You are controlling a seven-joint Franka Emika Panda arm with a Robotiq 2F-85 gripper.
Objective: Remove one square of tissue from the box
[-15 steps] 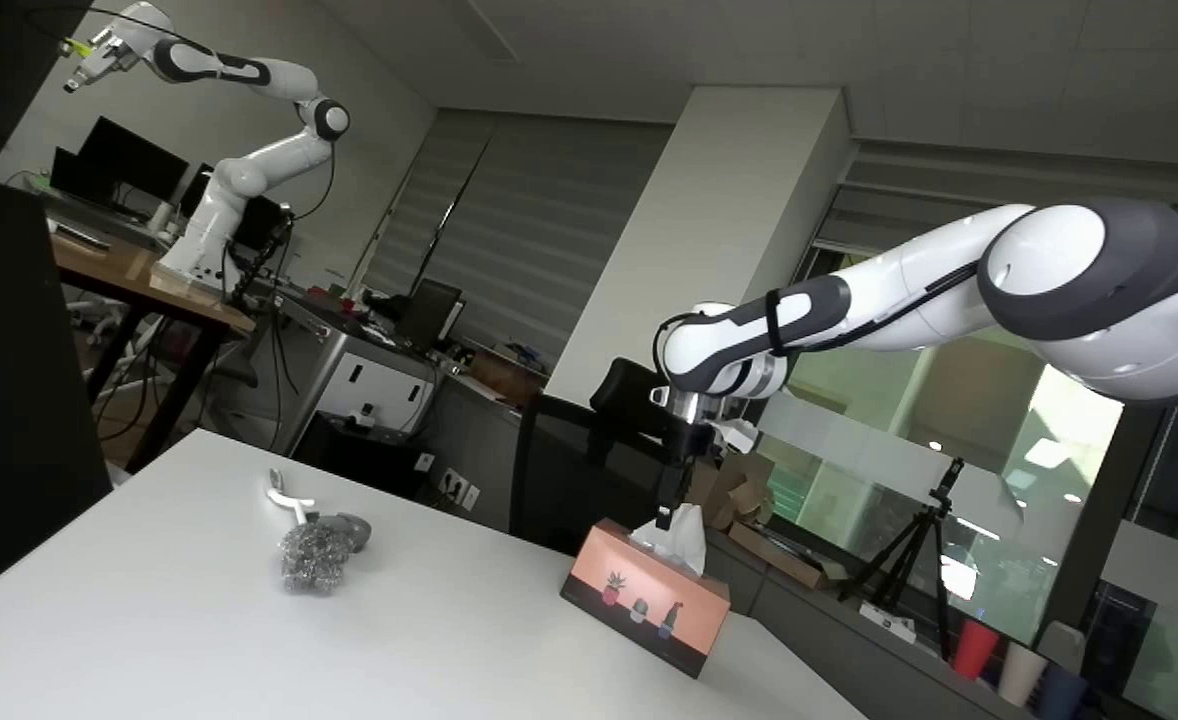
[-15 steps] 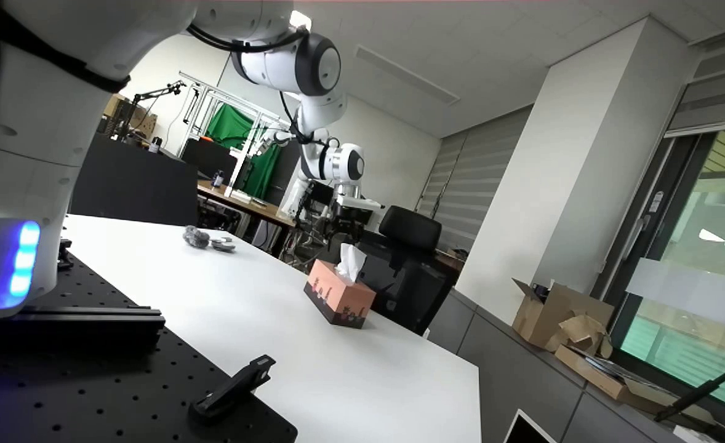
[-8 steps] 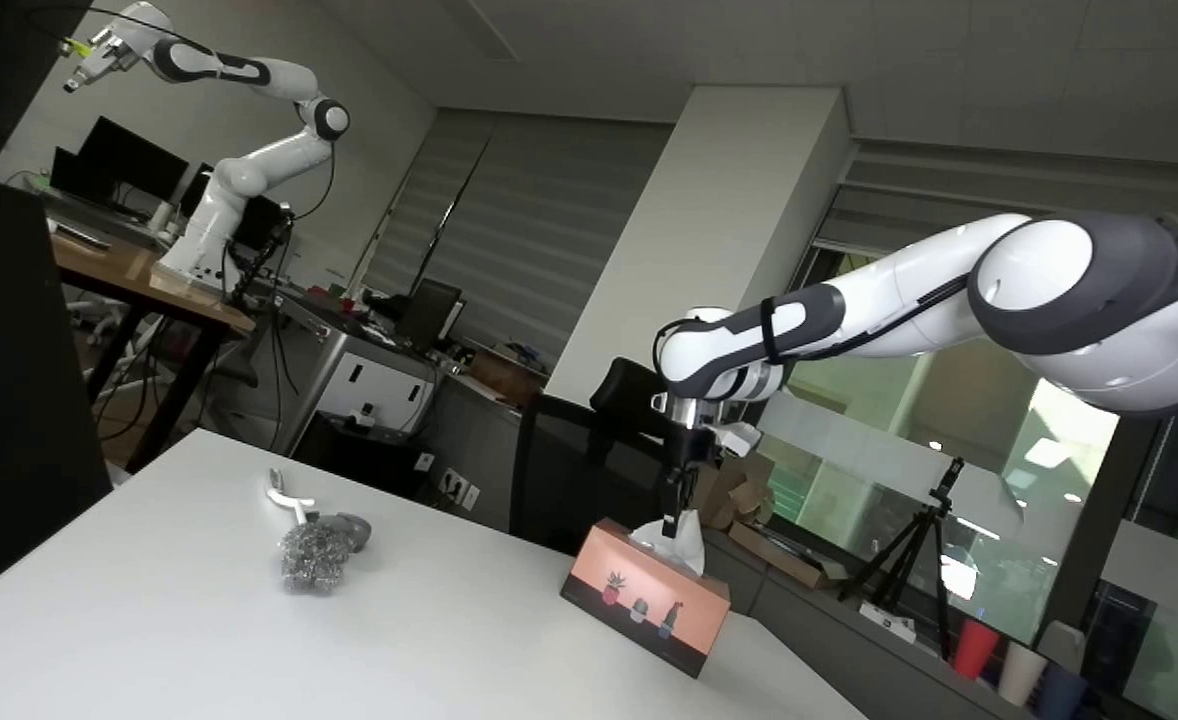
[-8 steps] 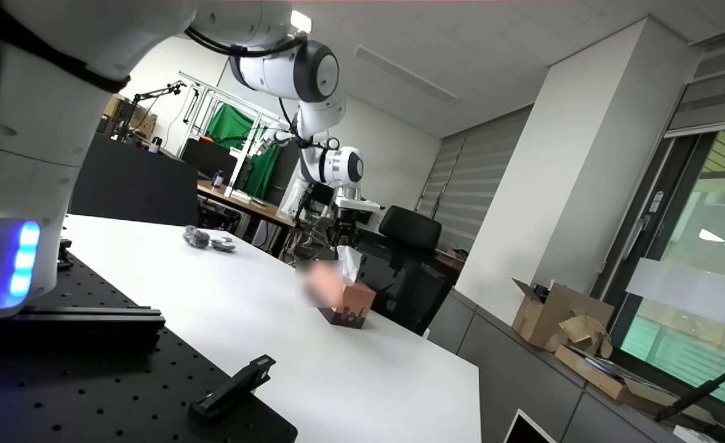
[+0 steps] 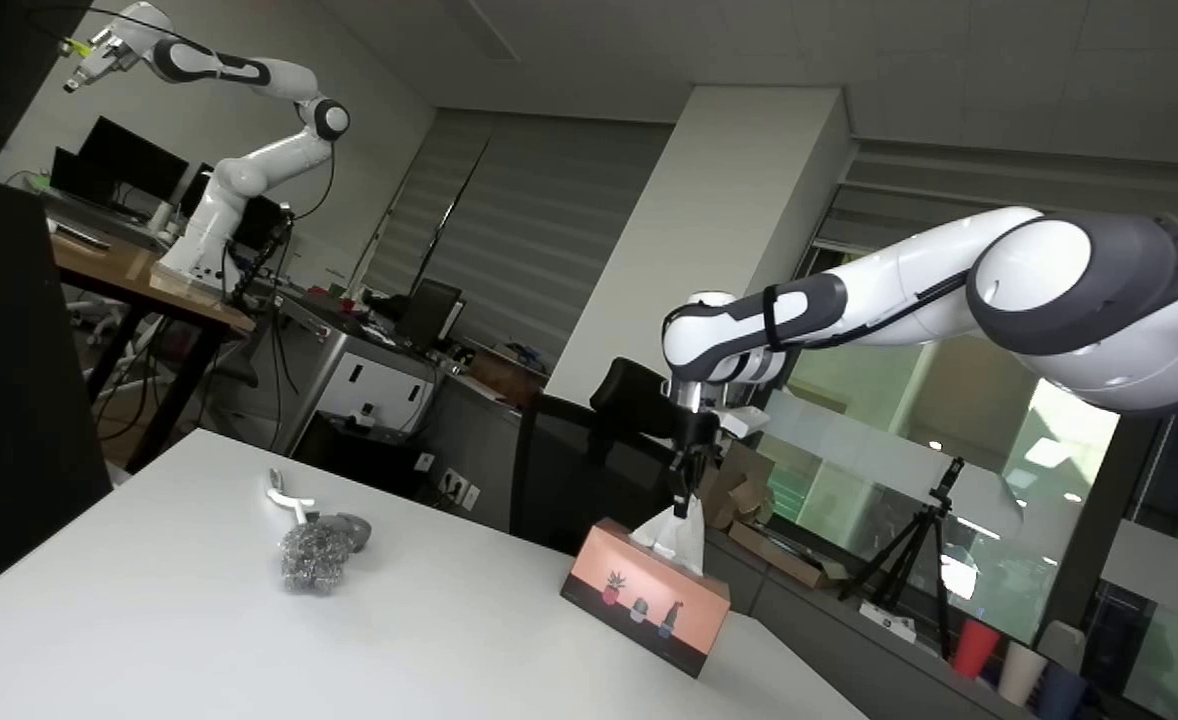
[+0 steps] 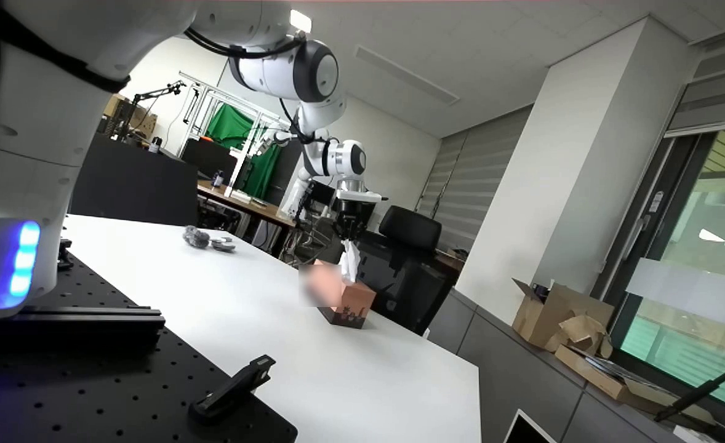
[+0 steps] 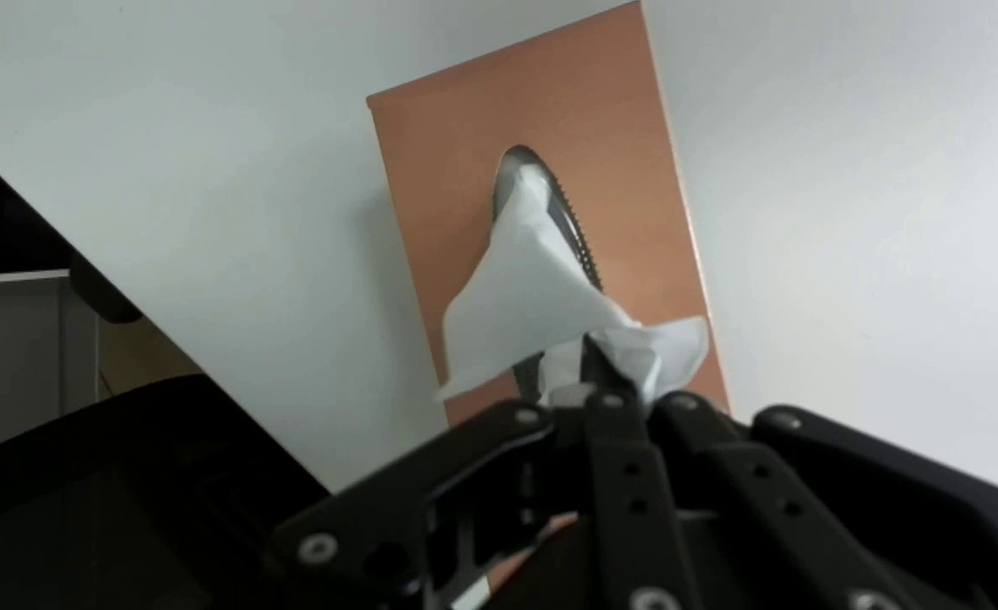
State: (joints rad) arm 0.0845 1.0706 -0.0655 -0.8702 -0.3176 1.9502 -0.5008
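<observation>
Current step, as judged: extraction of the tissue (image 7: 524,292), with the grasp made and removal not yet complete. The tissue stands in the slot (image 7: 560,216) on top of the box (image 5: 644,600); its upper end reaches the jaws, and its lower end runs down into the slot. The jaws are drawn together with the upper part of the tissue pinched between them; in the wrist view a loose fold projects beyond the pinch, and a free flap spreads over the box top. In both exterior views the tissue rises to a narrow peak under the jaws. The box sits upright on the table (image 5: 399,630), near the table's edge, with an office chair (image 6: 410,229) beyond that edge; part of the box is blurred in an exterior view. Next move: maintain the pinch and raise the jaws straight up at a slow, even rate until the lower end clears the slot. Do not travel sideways before that point: a slanted pull could tip or drag the box, which is likely light. Check that the box does not rise with the tissue and that no second sheet follows. If the pinch slips, regrip lower on the tissue.
</observation>
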